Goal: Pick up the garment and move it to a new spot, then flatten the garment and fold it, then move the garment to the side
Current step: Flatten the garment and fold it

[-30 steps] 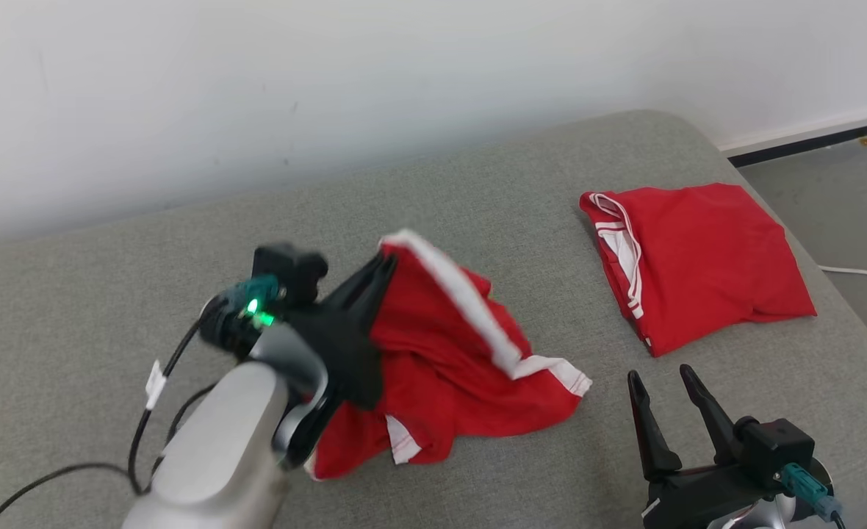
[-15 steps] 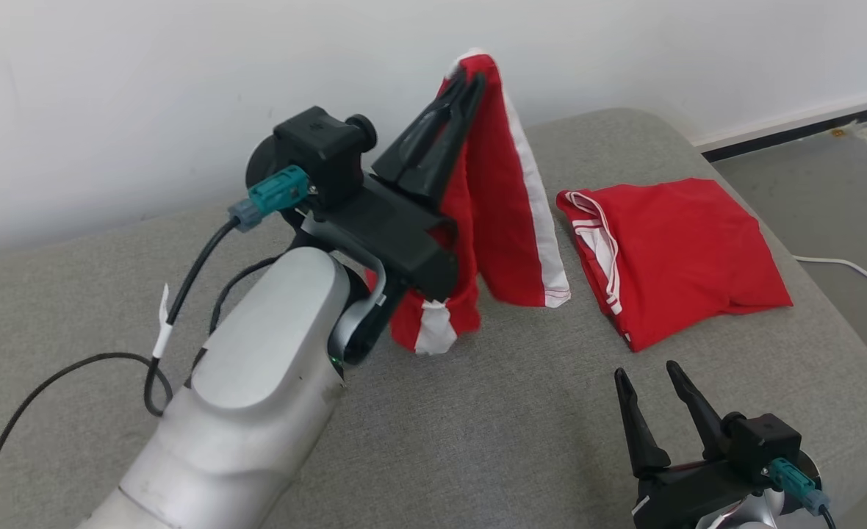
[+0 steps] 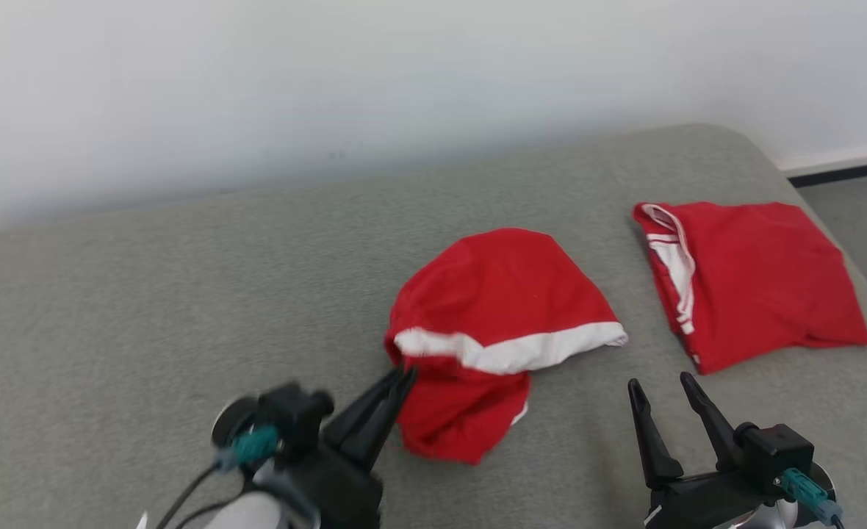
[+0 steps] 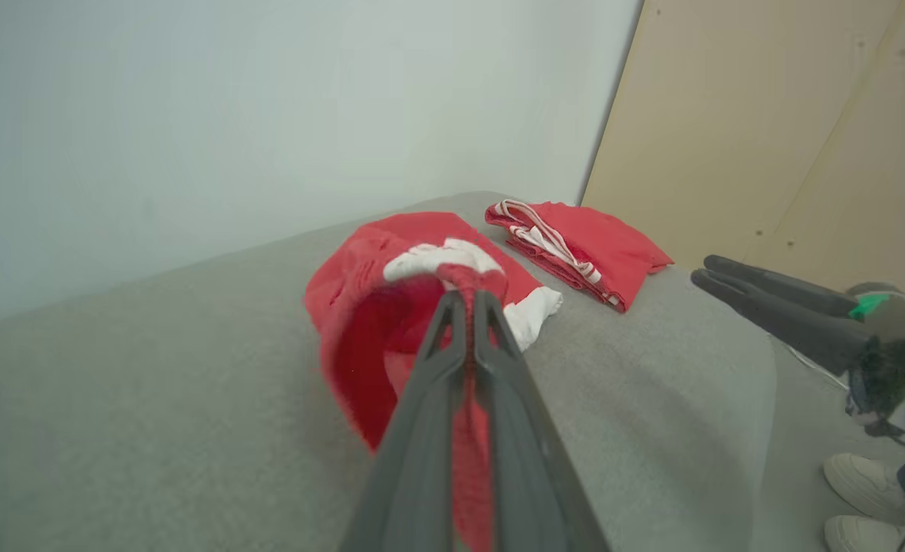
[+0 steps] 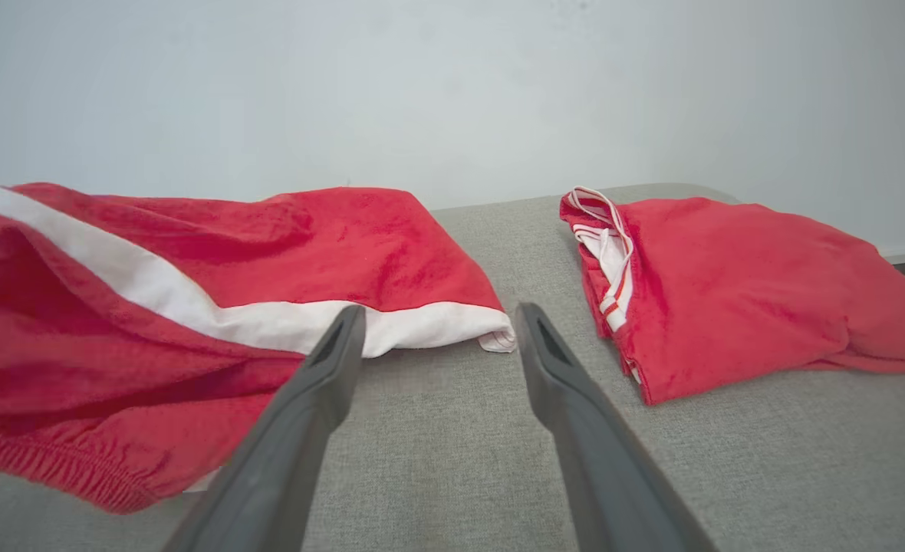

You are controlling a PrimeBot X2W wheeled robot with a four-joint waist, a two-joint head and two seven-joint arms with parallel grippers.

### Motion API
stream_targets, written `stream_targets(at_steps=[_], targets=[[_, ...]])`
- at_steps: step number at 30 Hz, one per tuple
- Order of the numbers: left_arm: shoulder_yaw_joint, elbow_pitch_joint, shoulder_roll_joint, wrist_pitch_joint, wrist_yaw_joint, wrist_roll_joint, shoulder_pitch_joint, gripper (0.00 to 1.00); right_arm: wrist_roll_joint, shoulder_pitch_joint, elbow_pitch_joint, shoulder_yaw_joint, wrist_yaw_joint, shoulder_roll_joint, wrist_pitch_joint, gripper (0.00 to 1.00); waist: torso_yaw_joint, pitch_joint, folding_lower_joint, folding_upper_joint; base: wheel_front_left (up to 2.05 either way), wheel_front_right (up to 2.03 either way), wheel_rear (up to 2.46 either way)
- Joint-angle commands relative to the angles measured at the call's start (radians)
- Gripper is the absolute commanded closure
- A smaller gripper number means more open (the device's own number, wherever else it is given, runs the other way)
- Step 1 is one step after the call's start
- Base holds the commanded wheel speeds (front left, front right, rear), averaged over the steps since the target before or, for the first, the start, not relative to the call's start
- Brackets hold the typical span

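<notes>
The garment (image 3: 499,308), red shorts with a white band, lies in a puffed-up heap in the middle of the grey cushion (image 3: 147,308). My left gripper (image 3: 406,372) is shut on its near left edge. In the left wrist view, red cloth runs pinched between the shut fingers (image 4: 491,368), with the garment (image 4: 360,284) bulging beyond the left gripper (image 4: 464,295). My right gripper (image 3: 660,380) stands open and holds nothing, just right of the heap. In the right wrist view the right gripper (image 5: 437,322) points at bare cushion beside the garment (image 5: 192,253).
A second red garment (image 3: 757,279), folded, lies at the cushion's right end (image 5: 736,284). The white wall (image 3: 404,88) runs close behind. The cushion's right edge drops to the floor. A person's pale shoes (image 4: 859,491) stand on the floor at right.
My left gripper swung the garment high up, then brought it down and toward me. The garment now rests billowed on the cushion. The head camera shifted; the right gripper stayed open.
</notes>
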Motion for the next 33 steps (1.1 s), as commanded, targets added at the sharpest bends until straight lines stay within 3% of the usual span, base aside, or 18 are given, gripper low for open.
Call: stream_targets(at_steps=[1, 7, 10, 20, 21, 22, 23, 33], targets=[[-0.009, -0.021, 0.029, -0.002, 0.002, 0.018, 0.040, 1.00, -0.005, 0.012, -0.007, 0.002, -0.003, -0.004, 0.003, 0.00, 0.055, -0.010, 0.0000, -0.0001, 0.00, 0.00, 0.00], [-0.015, -0.016, 0.122, -0.002, 0.013, 0.046, 0.127, 1.00, -0.002, 0.011, -0.014, 0.013, -0.003, 0.002, 0.016, 0.00, 0.095, -0.022, 0.0000, -0.0001, 0.00, 0.00, 0.00], [0.005, 0.019, 0.139, -0.002, 0.032, 0.052, 0.140, 1.00, -0.003, 0.007, -0.016, 0.018, -0.003, 0.007, 0.017, 0.00, 0.098, -0.020, 0.0000, -0.0001, 0.00, 0.00, 0.00], [0.134, 0.111, 0.122, -0.002, 0.077, 0.027, 0.178, 1.00, 0.001, 0.001, -0.015, 0.012, -0.003, 0.004, 0.012, 0.00, 0.067, -0.007, 0.0000, -0.0001, 0.00, 0.00, 0.00], [0.150, 0.115, 0.116, -0.002, 0.079, 0.026, 0.186, 0.69, 0.001, 0.001, -0.015, 0.009, -0.003, 0.002, 0.012, 0.00, 0.065, -0.007, 0.0000, -0.0001, 0.00, 0.00, 0.00], [0.164, 0.117, 0.113, -0.002, 0.082, 0.028, 0.195, 0.05, 0.002, 0.002, -0.014, 0.006, -0.003, 0.001, 0.012, 0.00, 0.063, -0.007, 0.0000, -0.0001, 0.00, 0.00, 0.00], [0.185, 0.113, 0.109, -0.002, 0.085, 0.032, 0.202, 0.00, 0.001, 0.003, -0.014, 0.004, -0.003, 0.000, 0.011, 0.00, 0.062, -0.008, 0.0000, -0.0001, 0.00, 0.00, 0.00], [0.493, -0.048, 0.001, -0.002, 0.138, 0.095, 0.353, 0.00, -0.014, 0.012, -0.025, -0.039, -0.003, -0.014, 0.021, 0.00, 0.087, -0.039, 0.0000, -0.0001, 0.00, 0.00, 0.00]])
